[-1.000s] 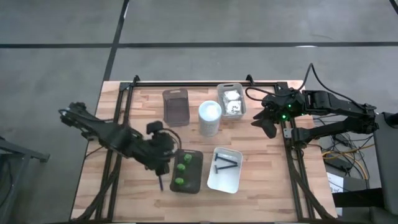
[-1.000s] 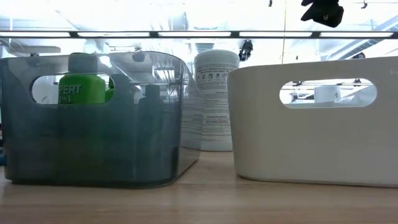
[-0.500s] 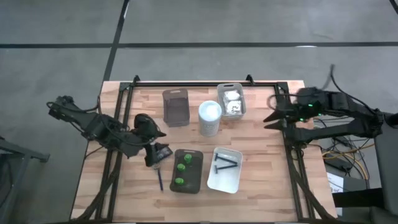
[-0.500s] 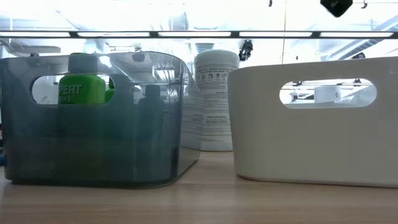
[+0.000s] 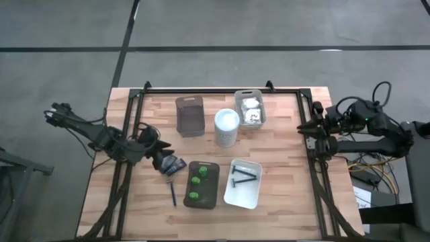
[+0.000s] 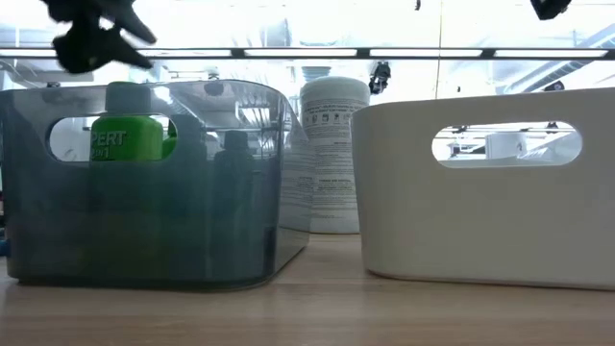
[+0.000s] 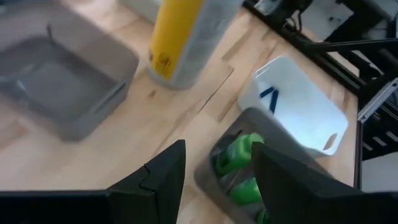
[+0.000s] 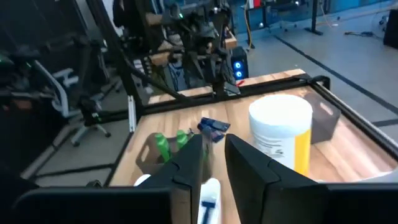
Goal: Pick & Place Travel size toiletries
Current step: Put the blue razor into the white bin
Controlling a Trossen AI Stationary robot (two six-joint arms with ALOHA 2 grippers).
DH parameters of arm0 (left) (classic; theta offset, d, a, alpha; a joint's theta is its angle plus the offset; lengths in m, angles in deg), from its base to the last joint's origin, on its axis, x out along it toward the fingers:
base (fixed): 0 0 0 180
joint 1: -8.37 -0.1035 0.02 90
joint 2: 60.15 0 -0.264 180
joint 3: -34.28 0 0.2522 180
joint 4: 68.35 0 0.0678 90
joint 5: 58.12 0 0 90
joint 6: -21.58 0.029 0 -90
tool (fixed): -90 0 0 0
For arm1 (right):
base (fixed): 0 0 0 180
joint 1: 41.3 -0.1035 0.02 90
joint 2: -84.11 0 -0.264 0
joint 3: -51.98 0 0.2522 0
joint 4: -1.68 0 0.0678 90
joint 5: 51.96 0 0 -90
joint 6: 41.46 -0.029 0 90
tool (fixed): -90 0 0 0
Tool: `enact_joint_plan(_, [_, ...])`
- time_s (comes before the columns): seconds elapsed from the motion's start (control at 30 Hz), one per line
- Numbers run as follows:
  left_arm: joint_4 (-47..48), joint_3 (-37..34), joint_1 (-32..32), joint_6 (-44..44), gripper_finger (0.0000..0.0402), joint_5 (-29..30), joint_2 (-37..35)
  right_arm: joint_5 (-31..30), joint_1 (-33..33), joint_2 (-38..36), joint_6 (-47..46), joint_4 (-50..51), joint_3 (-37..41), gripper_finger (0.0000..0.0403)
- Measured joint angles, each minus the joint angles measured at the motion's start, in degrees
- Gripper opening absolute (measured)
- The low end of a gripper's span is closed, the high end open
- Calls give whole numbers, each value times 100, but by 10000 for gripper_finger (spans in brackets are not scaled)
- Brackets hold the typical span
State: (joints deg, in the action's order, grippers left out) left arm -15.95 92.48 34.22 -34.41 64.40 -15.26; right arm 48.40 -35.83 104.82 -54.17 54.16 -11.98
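Three bright green bottles (image 5: 195,185) stand in the dark grey tray (image 5: 211,168) at the 6 o'clock part of the tabletop (image 5: 282,195). A dark navy tube (image 5: 173,195) lies on the bare wood just beside that tray, at its 9 o'clock side. Two slim dark razors (image 5: 244,176) rest in the white tray (image 5: 254,196), immediately at 3 o'clock of the grey tray. White clear-wrapped packets (image 5: 250,109) fill the clear tray (image 5: 261,121) toward 12 o'clock, next to the tall white cylinder (image 5: 227,127); an empty-looking grey tray (image 5: 189,115) sits at 9 o'clock of the cylinder. The left tool (image 5: 169,165) is above the tabletop just at 10 o'clock of the green bottles, with a small blue-and-white item on the wood below it; that item is not gripped, and the left wrist view shows the fingers (image 7: 166,174) spread apart. The right tool (image 5: 308,126) is at the tabletop's 3 o'clock edge, near the frame rail, its fingers (image 8: 189,163) drawn close with a narrow gap, holding nothing.
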Motion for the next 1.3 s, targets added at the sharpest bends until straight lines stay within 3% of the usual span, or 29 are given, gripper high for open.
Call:
enact_joint_plan(0.17, [22,-530,-2,-238,187,-535,-269,11,-1,-242,-364,-605,616,52])
enact_joint_plan(0.37, [-15,-905,-2,-535,187,-2286,38,-2,-1,-260,-390,-809,1006,41])
enact_joint_plan(0.5, [-110,-1049,0,-1001,187,-3017,401,-38,-1,-196,-518,-809,1064,37])
enact_joint_plan(0.67, [-454,-1278,0,-2306,187,-3314,774,-49,-1,-197,-502,-828,1051,39])
enact_joint_plan(0.83, [-1400,-1557,2,-3985,188,-3406,1042,-136,0,-191,-366,-803,1048,52])
enact_joint_plan(1.0, [-2577,-1849,4,-4267,188,-3727,1295,-154,-1,-310,-232,-773,1048,66])
enact_joint_plan(1.13, [-2705,-1860,63,-4388,185,-4118,1516,-156,1,-683,-70,-764,1048,78])
enact_joint_plan(1.3, [-2708,-1825,158,-4781,185,-4172,1797,-156,-1,-1219,12,-781,1128,93])
